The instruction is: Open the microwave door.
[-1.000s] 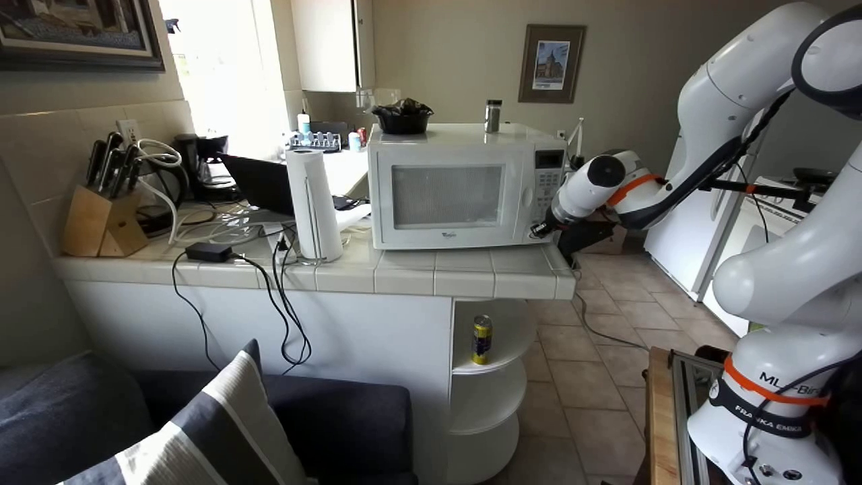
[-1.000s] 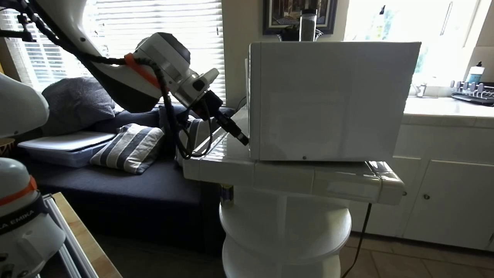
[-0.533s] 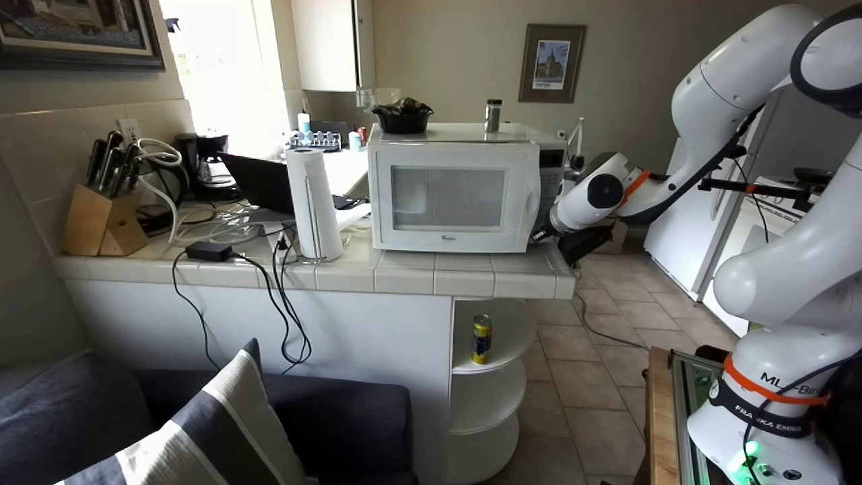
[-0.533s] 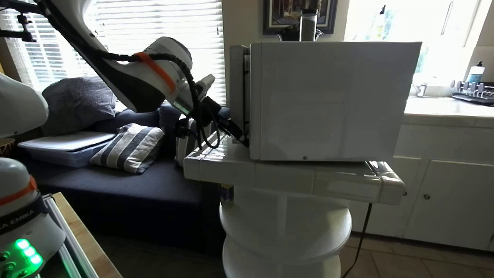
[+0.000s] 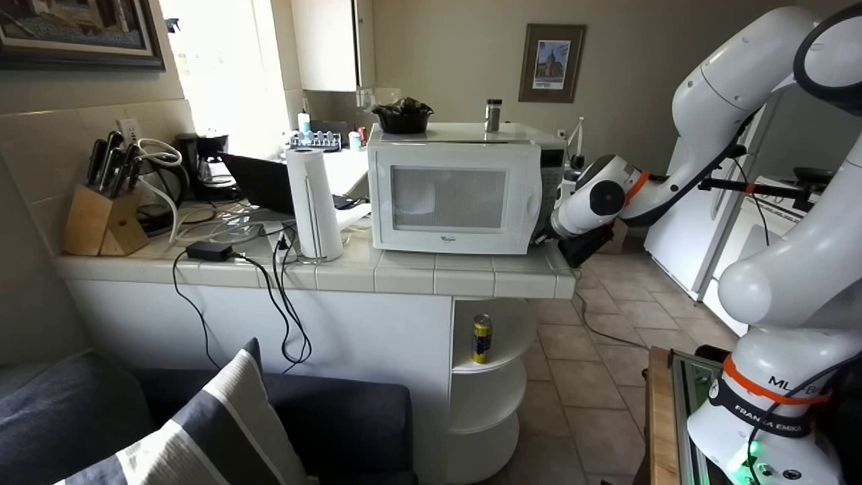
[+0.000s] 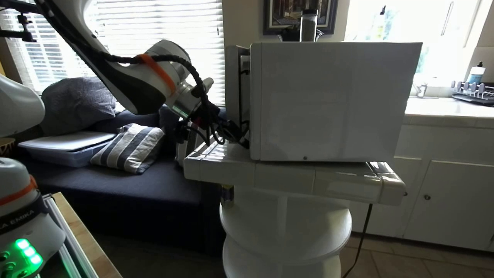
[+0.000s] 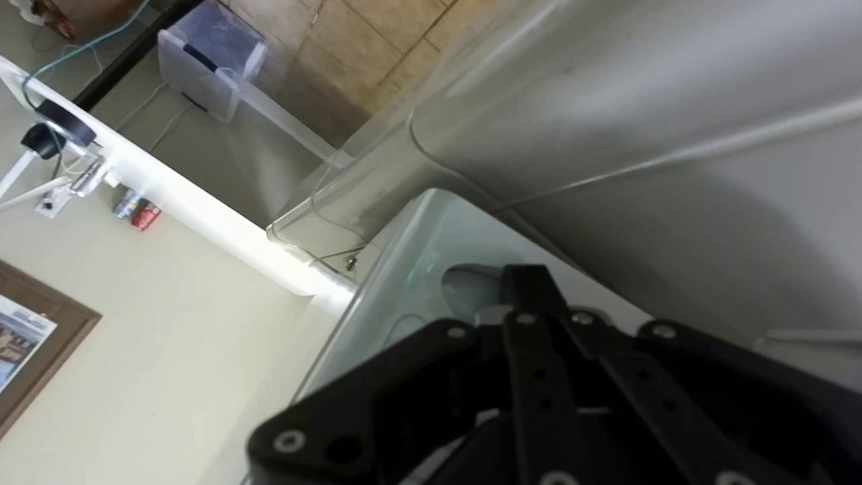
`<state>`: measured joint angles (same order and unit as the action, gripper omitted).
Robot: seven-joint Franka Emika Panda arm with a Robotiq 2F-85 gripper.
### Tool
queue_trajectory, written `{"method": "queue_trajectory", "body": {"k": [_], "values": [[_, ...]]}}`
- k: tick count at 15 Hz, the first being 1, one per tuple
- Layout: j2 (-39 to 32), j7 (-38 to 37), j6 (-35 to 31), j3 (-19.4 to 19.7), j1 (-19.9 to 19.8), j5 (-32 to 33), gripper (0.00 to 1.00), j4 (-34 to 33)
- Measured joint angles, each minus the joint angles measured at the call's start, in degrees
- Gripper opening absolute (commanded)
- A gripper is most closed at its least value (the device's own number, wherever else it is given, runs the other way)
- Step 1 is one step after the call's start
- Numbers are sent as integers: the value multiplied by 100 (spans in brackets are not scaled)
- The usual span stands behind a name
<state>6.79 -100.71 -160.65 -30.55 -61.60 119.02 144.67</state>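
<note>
The microwave door, a white panel with a dark window, stands slightly ajar. Its free edge is out from the control strip, and a gap shows behind the door in an exterior view. My gripper is at the lower front of the control strip, beside the door's free edge. In an exterior view the gripper's tip is at the microwave's front face, low down. In the wrist view the gripper is shut with nothing between the fingers, over an oval recess on the white panel. Contact cannot be told.
The microwave body stands on a tiled counter. A jar and a black bowl stand on top of it. A paper towel roll stands left of the door. A can is on the shelf below.
The door has popped from closed to ajar, its free edge swinging outward and the gap widening slightly further. The gripper stays low by the control strip while the wrist has tilted and shifted slightly.
</note>
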Motion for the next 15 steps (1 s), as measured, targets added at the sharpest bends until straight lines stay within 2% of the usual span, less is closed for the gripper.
{"method": "queue_trajectory", "body": {"k": [2,3,4,5,9,14,15], "values": [[-51,665,-363,897,722,-264,0,3],[-63,1086,-610,1090,804,-510,0,33],[-62,1520,-842,1125,728,-789,0,84],[-60,1965,-1016,1385,876,-1072,0,156],[106,3654,-1351,2867,2046,-2309,0,500],[535,5497,-1616,4045,3083,-4064,0,1071],[643,5849,-1636,4215,3261,-4454,26,1186]]}}
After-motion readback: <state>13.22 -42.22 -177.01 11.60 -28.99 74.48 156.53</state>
